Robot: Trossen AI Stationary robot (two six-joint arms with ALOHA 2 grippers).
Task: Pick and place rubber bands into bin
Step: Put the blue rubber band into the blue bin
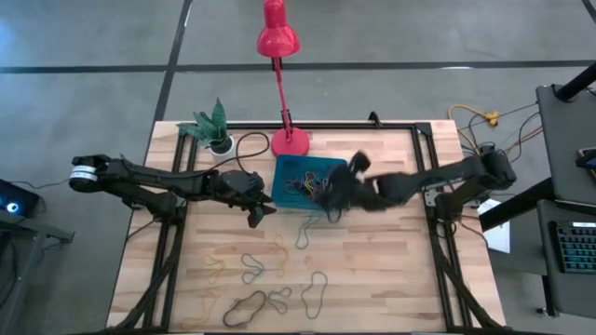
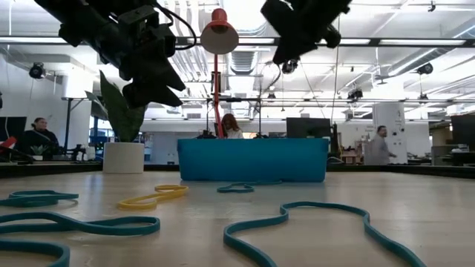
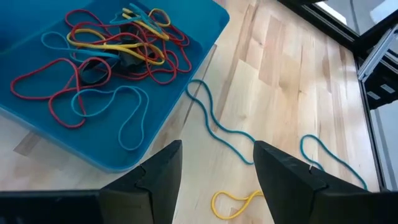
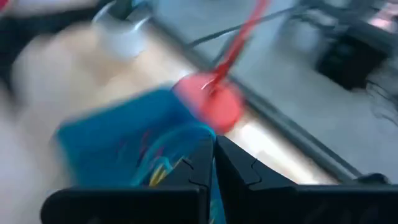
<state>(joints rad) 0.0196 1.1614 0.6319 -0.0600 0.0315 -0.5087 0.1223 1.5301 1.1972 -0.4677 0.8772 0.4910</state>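
We see the right gripper [image 4: 213, 163] clenched, its two dark fingers pressed together with a teal rubber band pinched between them. It hangs over the near right edge of the teal-blue bin [image 1: 282, 168], and just past its fingertips lie the coloured loops in the bin; beyond those stands the round red base of the lamp [image 4: 214, 99], with a small white plant pot [image 4: 124, 34] farther off.

The left gripper [image 3: 217, 171] is released, fingers partly open with nothing between them. It hovers just off the bin's near left corner [image 3: 112, 158]. Ahead of it and to one side, the bin holds a tangle of rubber bands [image 3: 118, 53], red, yellow, teal and dark ones overlapping. Directly past its fingertips a long teal band [image 3: 214, 127] trails on the wooden table [image 3: 292, 81], starting right beside the bin wall, and a yellow band [image 3: 233, 202] lies just between and below the fingers.

Farther from both grippers, toward the table's near edge in the overhead view, more loose bands [image 1: 270, 288] are scattered, well apart from the bin: teal, yellow and one dark loop [image 1: 244, 305]. The red lamp [image 1: 277, 42] leans over the table's far edge, just beyond the bin.
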